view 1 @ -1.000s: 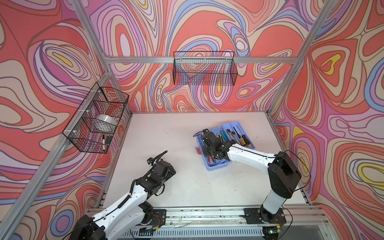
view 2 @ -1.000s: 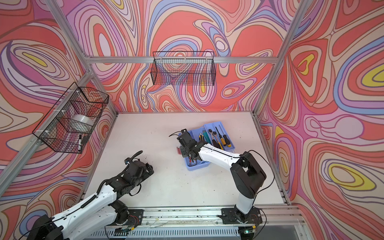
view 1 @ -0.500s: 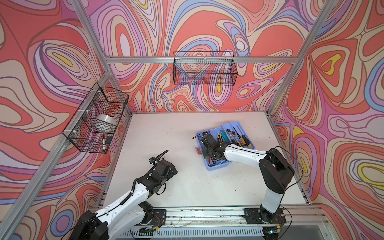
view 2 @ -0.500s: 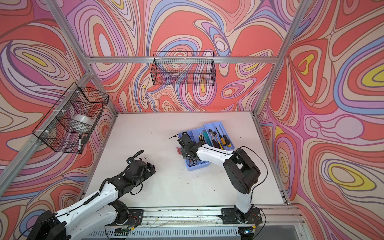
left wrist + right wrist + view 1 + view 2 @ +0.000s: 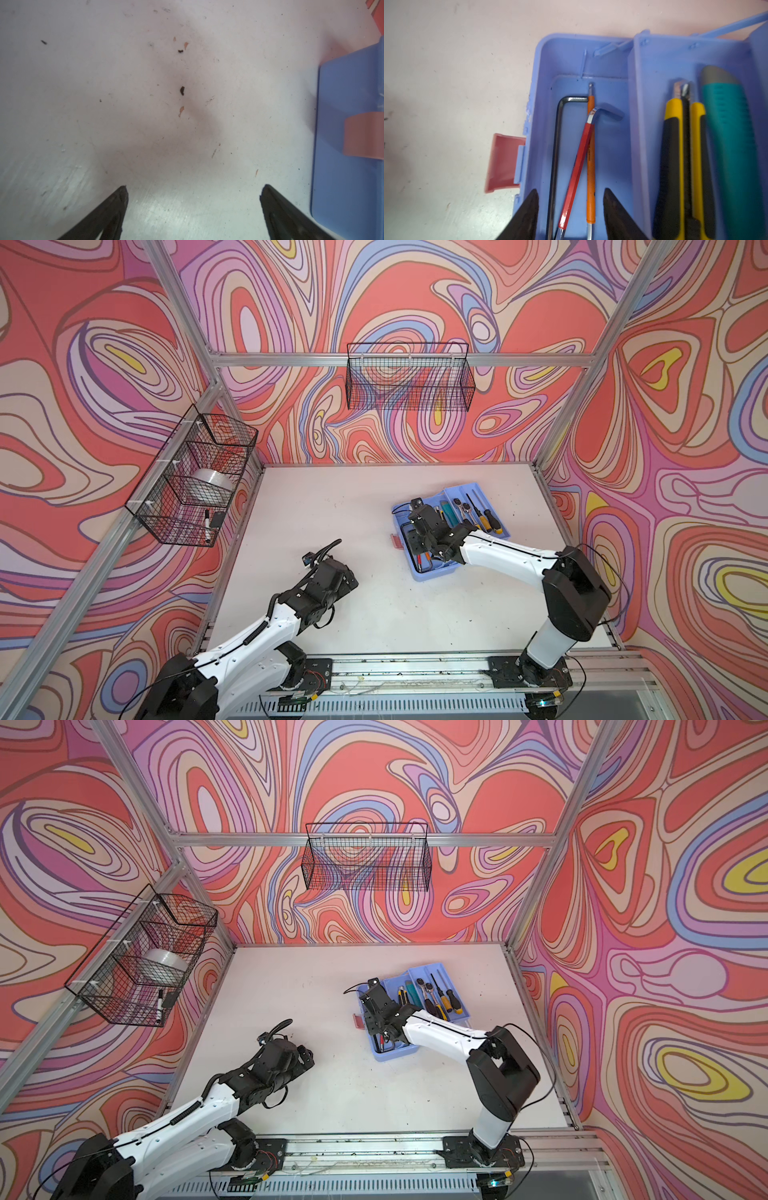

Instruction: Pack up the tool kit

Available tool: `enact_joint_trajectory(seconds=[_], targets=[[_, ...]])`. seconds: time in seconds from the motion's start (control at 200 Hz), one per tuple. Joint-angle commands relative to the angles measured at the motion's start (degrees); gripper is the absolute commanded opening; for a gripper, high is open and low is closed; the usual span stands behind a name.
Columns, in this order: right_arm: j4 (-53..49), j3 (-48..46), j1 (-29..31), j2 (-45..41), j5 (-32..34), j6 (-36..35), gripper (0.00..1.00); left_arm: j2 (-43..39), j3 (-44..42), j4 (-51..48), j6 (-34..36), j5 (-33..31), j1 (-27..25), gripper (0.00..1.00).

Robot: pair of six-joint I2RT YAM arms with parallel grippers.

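Note:
The tool kit (image 5: 436,576) (image 5: 395,1052) lies open right of the table's middle, a light blue base with a blue divided tray. My right gripper (image 5: 571,190) (image 5: 422,549) hangs open over the base compartment. A red hex key (image 5: 579,155) lies loose between its jaws, beside a black hex key (image 5: 556,145) and an orange one (image 5: 590,166). The tray holds a yellow-black knife (image 5: 683,155), a teal knife (image 5: 729,135) and screwdrivers (image 5: 484,516). A pink latch (image 5: 504,162) (image 5: 363,135) sticks out of the base. My left gripper (image 5: 194,186) (image 5: 351,578) is open above bare table, left of the kit.
A black wire basket (image 5: 409,377) hangs on the back wall. Another basket (image 5: 195,481) on the left wall holds a tape roll (image 5: 212,485) and a marker. Small crumbs (image 5: 182,90) dot the table. An aluminium rail (image 5: 415,668) runs along the front edge.
My right gripper's jaws have parted over the base compartment, and the red hex key lies free between them. My left arm has crept slightly towards the kit.

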Motion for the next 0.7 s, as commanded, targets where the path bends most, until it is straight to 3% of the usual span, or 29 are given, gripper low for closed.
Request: enact_joint_trajectory(seconds=[0.0,0.135,0.456,0.696], targets=[[1.3,-1.8,-0.2,-4.8,1.7,-0.8,0.56,1.8,3.6,-0.3,1.3,-3.0,-2.3,1.0],[1.4,-4.6,-2.6,-9.5,2.7,-2.7,0.65,4.6,6.9,-0.1,2.7,-5.3,-6.1,1.0],[4.6,-14.5,-19.8,-22.3,-7.3,-5.6,0.76,10.4,11.6,4.3,5.1,-4.2,-10.1,1.0],[4.9,-17.2,-32.3,-26.4,-13.6,-6.3,0.8,10.9,12.2,4.1,5.7,-4.5,-10.6,1.0]])
